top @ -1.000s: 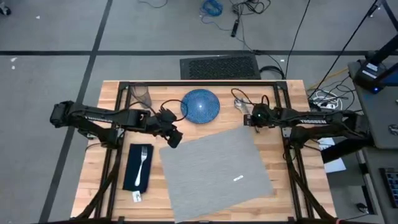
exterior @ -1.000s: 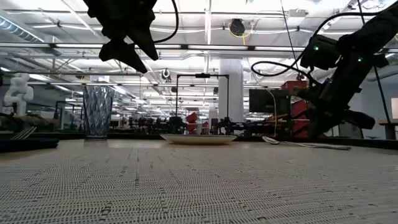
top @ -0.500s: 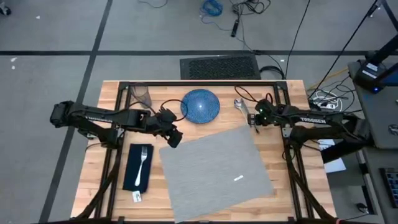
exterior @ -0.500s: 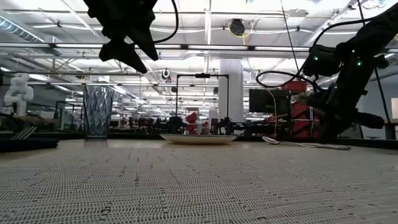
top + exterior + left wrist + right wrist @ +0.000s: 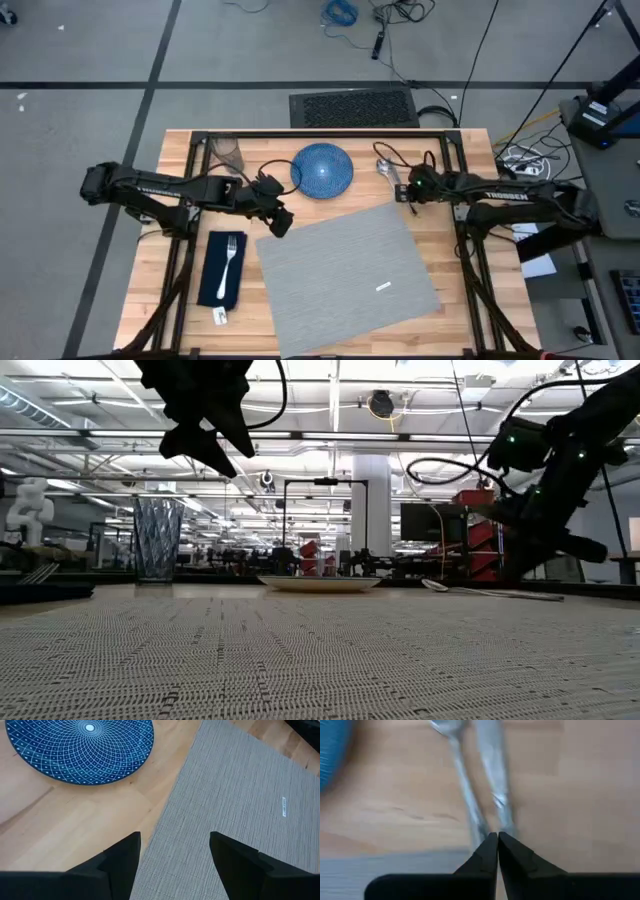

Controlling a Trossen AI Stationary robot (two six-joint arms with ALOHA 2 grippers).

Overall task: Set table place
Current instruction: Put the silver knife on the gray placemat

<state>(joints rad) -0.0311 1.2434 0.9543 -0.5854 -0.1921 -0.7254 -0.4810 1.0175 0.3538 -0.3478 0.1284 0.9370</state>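
From above, I see a pale wooden table point(image 5: 440, 250) with a black metal frame. A big grey woven rectangular placemat point(image 5: 345, 275) lies near the middle, turned a bit crooked. A round blue speckled plate point(image 5: 322, 169) sits on the far side of the table, off the mat. A clear glass point(image 5: 228, 153) stands at the far left. A dark navy cloth napkin point(image 5: 212, 272) lies on the left with a silver fork point(image 5: 231, 258) on top of it. A silver spoon point(image 5: 388, 173) lies on the far right part of the wood. The left gripper point(image 5: 277, 222) hangs by the mat's far left corner. The right gripper point(image 5: 409, 189) is right at the spoon's handle.

From table height, the mat fills the near part. The glass point(image 5: 157, 539) stands far left, the plate point(image 5: 320, 583) in the middle, the spoon point(image 5: 470, 590) to the right.

From the left wrist, the left gripper's point(image 5: 174, 857) two fingers are wide apart over the mat's edge, holding nothing. The plate point(image 5: 80, 750) is just beyond on bare wood.

From the right wrist, the right gripper's point(image 5: 498, 851) two tips are pressed together, right at the ends of two blurry silver handles point(image 5: 490, 780). I cannot tell if it pinches them.
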